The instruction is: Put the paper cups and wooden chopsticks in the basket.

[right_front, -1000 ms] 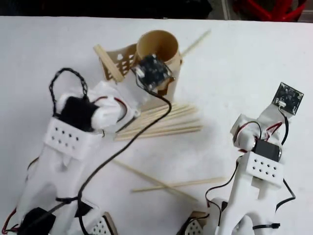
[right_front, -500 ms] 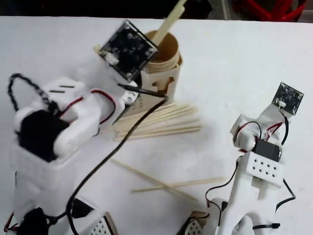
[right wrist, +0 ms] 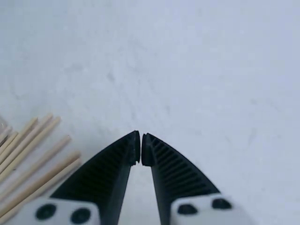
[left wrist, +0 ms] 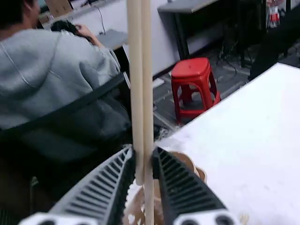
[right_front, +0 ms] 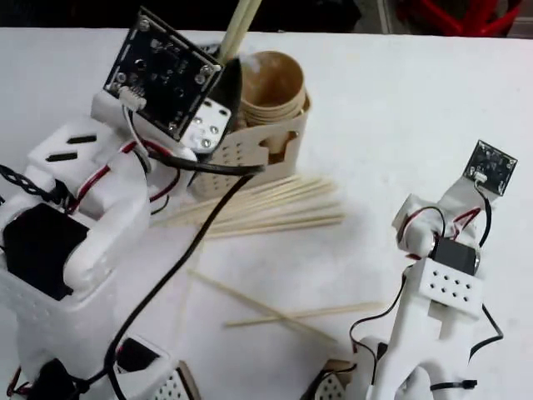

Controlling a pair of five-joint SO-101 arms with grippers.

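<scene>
My left gripper [left wrist: 143,157] is shut on two wooden chopsticks [left wrist: 139,79], which stand nearly upright. In the high view those chopsticks [right_front: 240,29] rise beside the basket [right_front: 250,146], held by the left arm [right_front: 162,75] at the basket's left side. Stacked paper cups [right_front: 271,83] sit inside the basket. A pile of several chopsticks [right_front: 266,212] lies on the table just in front of the basket, and two crossed ones [right_front: 283,312] lie nearer. My right gripper [right wrist: 140,147] is shut and holds nothing, low over the table, with chopstick ends [right wrist: 33,159] beside it.
The white table [right_front: 400,100] has free room to the right of the basket. The right arm [right_front: 445,275] stands at the front right. Beyond the table's far edge are a red stool [left wrist: 194,84] and a seated person.
The left arm has risen and swung left, lifting the two chopsticks to upright beside the basket. The basket has not moved. The right arm has not moved.
</scene>
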